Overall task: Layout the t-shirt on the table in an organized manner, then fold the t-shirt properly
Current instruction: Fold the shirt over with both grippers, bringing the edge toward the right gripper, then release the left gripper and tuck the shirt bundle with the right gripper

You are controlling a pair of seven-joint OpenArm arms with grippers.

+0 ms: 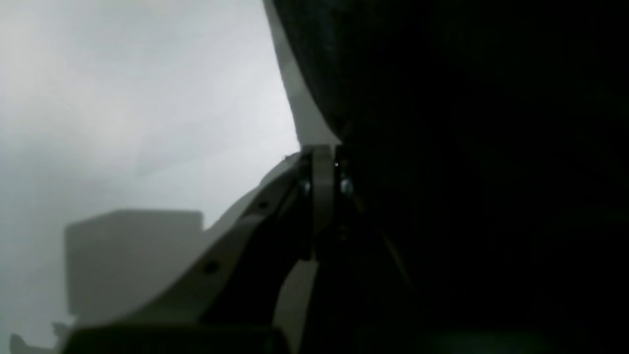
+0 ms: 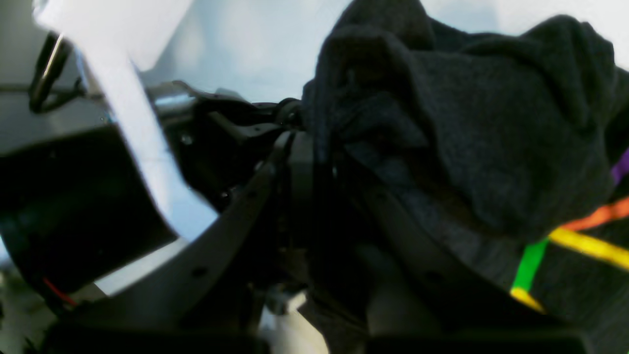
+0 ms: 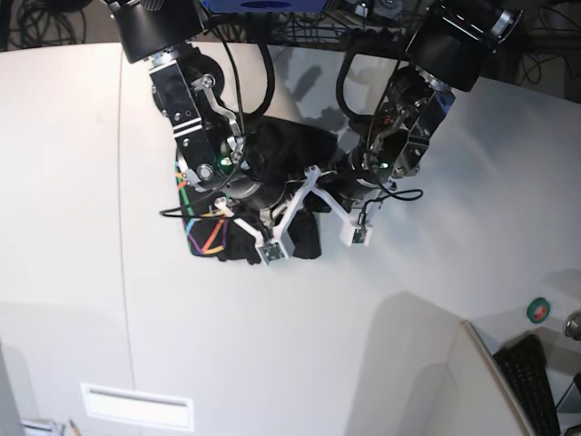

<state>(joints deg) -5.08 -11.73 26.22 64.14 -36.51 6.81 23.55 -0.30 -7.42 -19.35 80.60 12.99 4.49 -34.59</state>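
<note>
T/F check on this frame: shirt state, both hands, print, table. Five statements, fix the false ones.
1. The t-shirt lies flat and spread out. False: it is bunched in a heap.
2. The right hand is shut on the t-shirt. True.
3. The left hand is wide open. False: it is closed, against black fabric.
4. Coloured print lines show on the fabric. True.
5. The table is dark wood. False: it is off-white.

The t-shirt point(image 2: 491, 137) bunched against the right end effector point(image 2: 314, 162) is soft, matt black knit cloth with a faintly fuzzy nap; its printed lines look flat and smooth. That end effector's arms are dull black plastic. The counter point(image 3: 73, 182) beneath is smooth, off-white, faintly sheened.
</note>
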